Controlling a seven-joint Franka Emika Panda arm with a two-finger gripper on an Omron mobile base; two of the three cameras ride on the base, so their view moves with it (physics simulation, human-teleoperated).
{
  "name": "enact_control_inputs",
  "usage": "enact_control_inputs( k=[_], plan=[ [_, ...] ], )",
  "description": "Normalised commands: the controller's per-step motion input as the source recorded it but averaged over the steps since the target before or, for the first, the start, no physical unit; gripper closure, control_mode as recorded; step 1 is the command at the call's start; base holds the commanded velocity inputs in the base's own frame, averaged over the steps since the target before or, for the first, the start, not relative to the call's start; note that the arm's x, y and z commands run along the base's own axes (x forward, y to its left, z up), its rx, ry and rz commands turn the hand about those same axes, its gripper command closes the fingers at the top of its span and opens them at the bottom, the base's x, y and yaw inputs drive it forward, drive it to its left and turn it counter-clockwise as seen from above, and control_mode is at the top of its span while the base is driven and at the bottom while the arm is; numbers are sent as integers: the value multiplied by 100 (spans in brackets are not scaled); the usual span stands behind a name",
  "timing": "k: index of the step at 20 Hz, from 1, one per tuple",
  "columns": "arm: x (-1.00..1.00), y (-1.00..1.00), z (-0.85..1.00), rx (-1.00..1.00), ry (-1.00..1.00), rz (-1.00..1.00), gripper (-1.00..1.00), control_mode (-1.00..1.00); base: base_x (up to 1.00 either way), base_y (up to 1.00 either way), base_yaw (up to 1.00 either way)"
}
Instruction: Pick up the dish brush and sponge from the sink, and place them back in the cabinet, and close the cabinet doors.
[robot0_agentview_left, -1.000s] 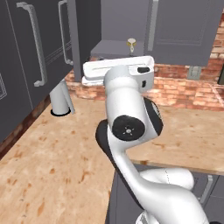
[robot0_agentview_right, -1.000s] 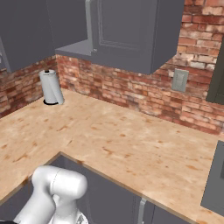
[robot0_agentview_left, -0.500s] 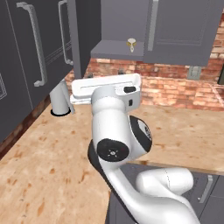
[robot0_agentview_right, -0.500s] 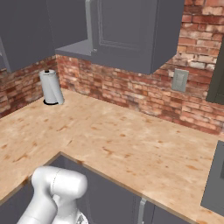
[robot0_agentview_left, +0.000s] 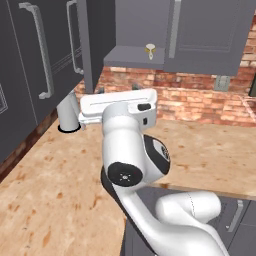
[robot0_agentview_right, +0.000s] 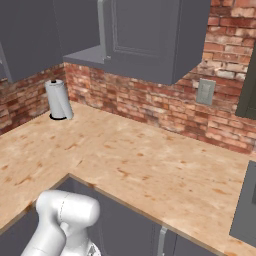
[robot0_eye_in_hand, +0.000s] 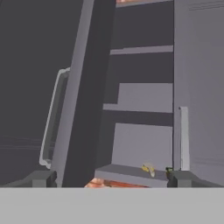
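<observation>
The cabinet (robot0_agentview_left: 135, 55) hangs over the counter with its left door (robot0_agentview_left: 90, 45) swung out edge-on and its right door (robot0_agentview_left: 205, 35) covering the right half. The cream dish brush (robot0_agentview_left: 150, 50) stands on the bottom shelf. In the hand view the brush (robot0_eye_in_hand: 148, 168) lies low between the open left door (robot0_eye_in_hand: 83, 92) and the right door's handle (robot0_eye_in_hand: 183, 135). A tiny dark green speck beside it could be the sponge; I cannot tell. My gripper (robot0_eye_in_hand: 111, 177) is open and empty, below the cabinet and pointing up into it. The sink is out of view.
A paper towel roll (robot0_agentview_left: 67, 114) (robot0_agentview_right: 59, 99) stands on the wooden counter (robot0_agentview_right: 140, 160) by the brick wall, close to my hand. Tall dark cabinets with bar handles (robot0_agentview_left: 42, 55) line the left side. A wall outlet (robot0_agentview_right: 205, 91) is on the bricks to the right.
The arm's upper body has swung left and dropped a little, carrying the hand towards the paper towel roll. The cabinet, its doors and the brush have not moved.
</observation>
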Motion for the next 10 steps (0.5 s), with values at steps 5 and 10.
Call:
enact_control_inputs(
  k=[5,10],
  plan=[
    [16,7,-15,0,0,0,-100,-100,0,0,0],
    [13,12,-22,0,0,0,-100,-100,0,0,0]
  ],
)
